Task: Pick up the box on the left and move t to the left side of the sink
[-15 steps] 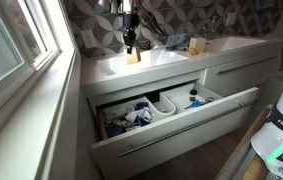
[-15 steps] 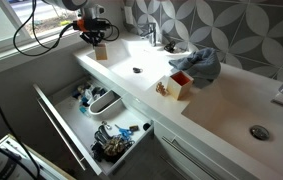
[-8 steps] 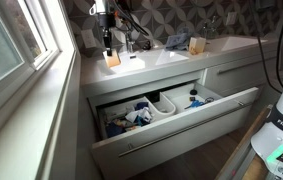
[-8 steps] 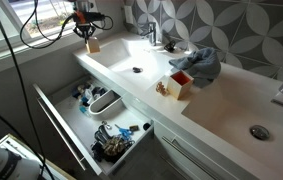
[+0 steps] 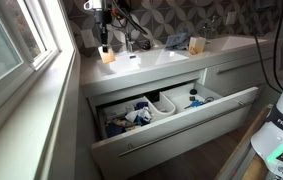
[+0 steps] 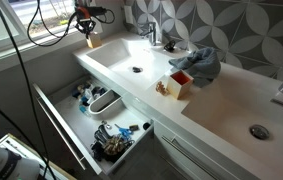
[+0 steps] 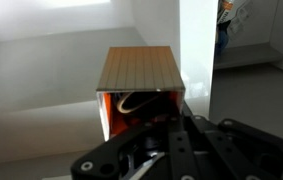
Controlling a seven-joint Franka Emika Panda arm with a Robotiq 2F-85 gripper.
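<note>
The end effector (image 5: pixel 105 46) points straight down and is closed on the thin wall of the box (image 7: pixel 138 70). In the wrist view the box fills the space directly ahead of the finger linkage, though the contact pads are hidden. In both exterior views the box hangs just below the end effector, toward the far left end of the counter (image 6: pixel 221 110) and over the left end of the sink (image 6: pixel 121 55), near the wall. Whether the base of the box already touches the counter surface cannot be determined. The transport step appears almost complete, and placement is the step in hand. The next move goes further left and down to the end of the counter until the base seats flat. The fingers then open, and the arm retracts straight up so the box is not tipped into the sink or off the counter edge above the open drawer (image 5: pixel 181 125).
</note>
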